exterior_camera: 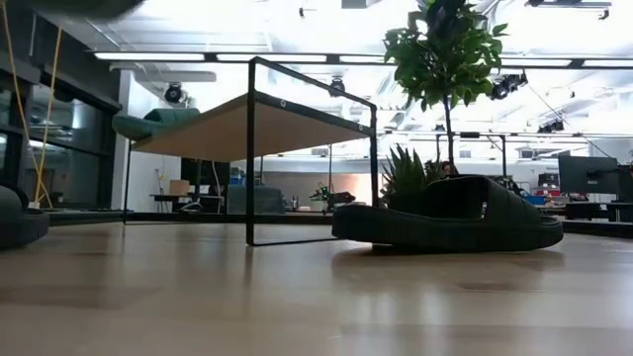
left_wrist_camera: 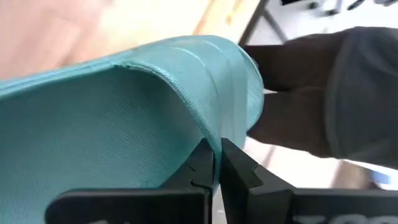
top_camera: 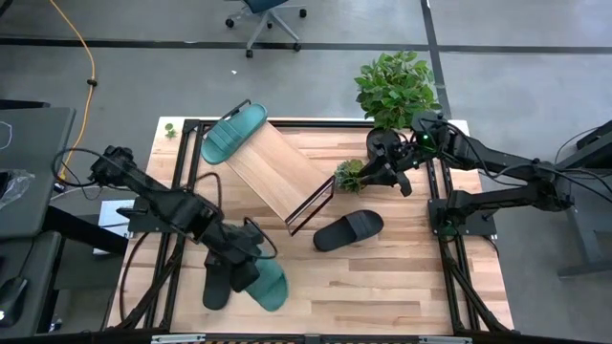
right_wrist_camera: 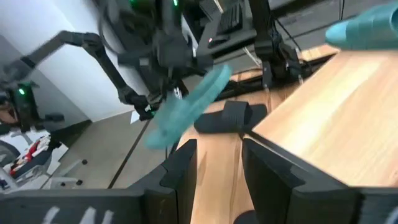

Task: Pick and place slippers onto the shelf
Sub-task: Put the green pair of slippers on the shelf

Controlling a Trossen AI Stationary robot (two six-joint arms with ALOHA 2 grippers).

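Observation:
One teal slipper [top_camera: 234, 134] lies on the far left end of the slanted wooden shelf [top_camera: 277, 172]. My left gripper [top_camera: 251, 260] is over the table's near left part, shut on the second teal slipper [top_camera: 271, 285], which also shows in the right wrist view [right_wrist_camera: 186, 106]. A black slipper [top_camera: 218, 283] lies flat on the table beside it. The other black slipper [top_camera: 349, 229] rests sole-down by the shelf's near right corner, large in the low view [exterior_camera: 445, 222]. My right gripper [right_wrist_camera: 214, 162] is open and empty, near the shelf's far right end [top_camera: 387, 170]. My left gripper pinches a thin edge of the teal slipper's strap [left_wrist_camera: 214, 140] between its two fingers [left_wrist_camera: 200, 169]. In the right wrist view the slipper hangs slanted from the gripper, lifted clear of the table, one end [right_wrist_camera: 158, 137] lower than the other.
A tall potted plant [top_camera: 397, 86] stands at the table's far right corner, and a small plant [top_camera: 349, 175] sits beside the shelf's right end, close to my right gripper. The shelf's black wire frame [exterior_camera: 249, 148] stands up from the table. Bare wood lies along the near right.

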